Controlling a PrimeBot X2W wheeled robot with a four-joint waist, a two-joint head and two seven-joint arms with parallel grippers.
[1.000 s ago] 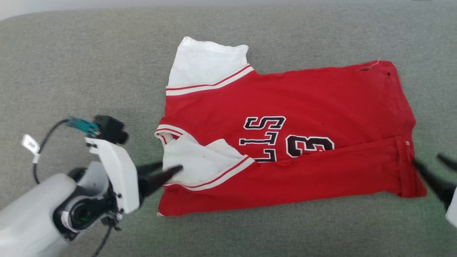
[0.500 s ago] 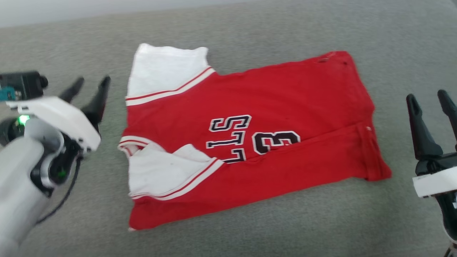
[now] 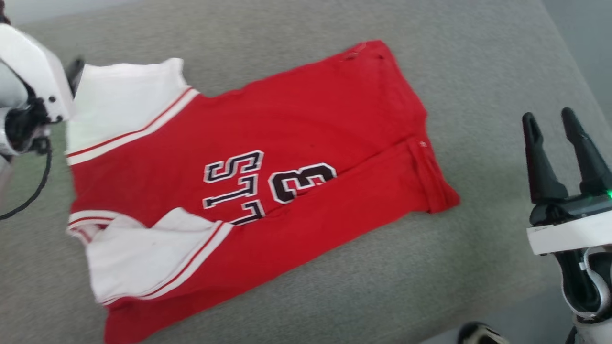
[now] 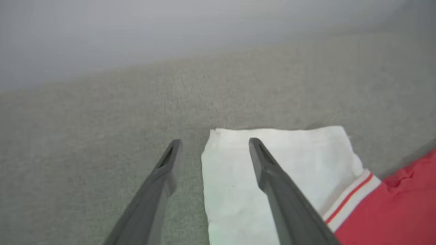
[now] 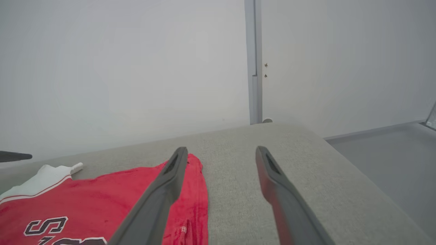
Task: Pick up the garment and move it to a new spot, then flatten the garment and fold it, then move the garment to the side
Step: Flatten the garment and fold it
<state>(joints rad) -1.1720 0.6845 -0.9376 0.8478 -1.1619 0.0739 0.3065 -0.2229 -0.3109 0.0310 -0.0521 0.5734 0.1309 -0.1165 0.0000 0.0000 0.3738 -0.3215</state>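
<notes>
The garment, a red shirt with white sleeves and black lettering, lies flat on the grey cushion with its near long edge folded over. My left gripper is open at the far white sleeve. One finger is over the sleeve's corner and the other over bare cushion; I cannot tell whether they touch. Its white wrist housing sits at the upper left in the head view. My right gripper stands open to the right of the hem, apart from it and holding nothing. In the right wrist view the right gripper points past the hem's far corner.
The grey cushion ends at a rounded edge on the right, with pale floor beyond. A white wall with a vertical strip rises behind it. A dark rounded thing shows below the cushion's near edge.
The head camera has swung, shifting the whole picture left. My left gripper went from the near sleeve to the far sleeve. My right gripper came away from the hem corner. The garment keeps its shape.
</notes>
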